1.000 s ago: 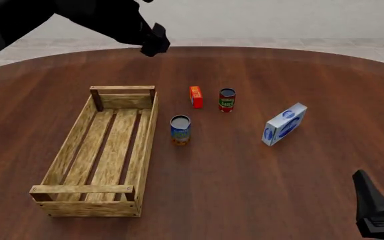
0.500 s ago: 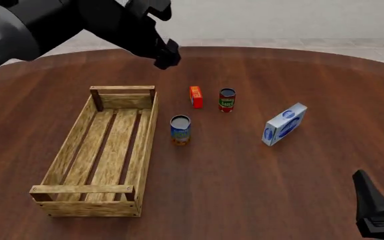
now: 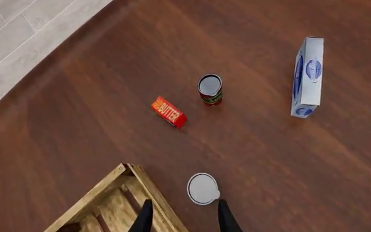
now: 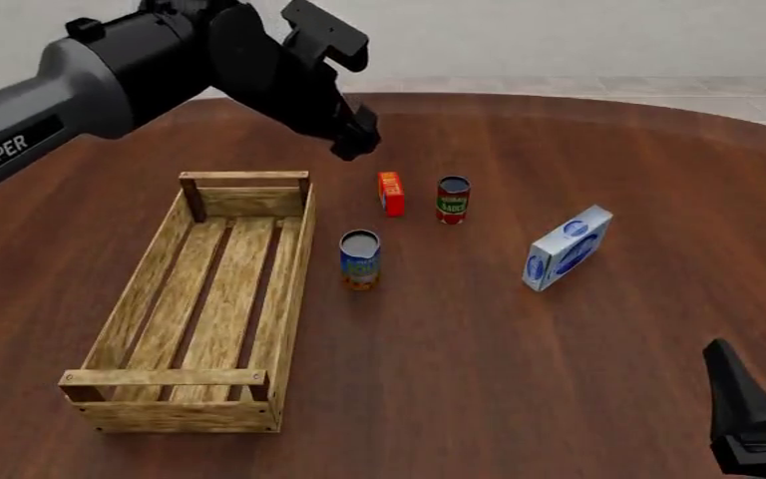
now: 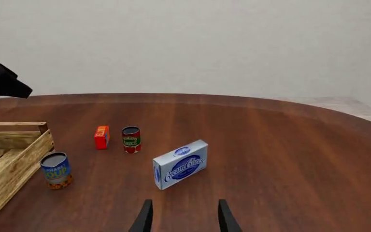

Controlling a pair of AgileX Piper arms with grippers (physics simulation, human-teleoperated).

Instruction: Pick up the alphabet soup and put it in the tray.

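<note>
1. One tray (image 4: 203,304) lies on the worktop (image 4: 490,379) with only bare slats inside; the alphabet soup (image 4: 359,258) stands just beside its right wall.
2. Two cans show in the left wrist view, counting the tomato can (image 3: 209,89); the left tool (image 3: 184,217) hangs spread above.
3. Two fingers of the right tool (image 5: 183,217) stand apart, pinching nothing.

Red butter box (image 4: 390,193) just beside red-green can (image 4: 453,200), box lying flat, can upright; blue-white cream cheese box (image 4: 569,248) well apart, on dark wood worktop (image 4: 490,349).
</note>
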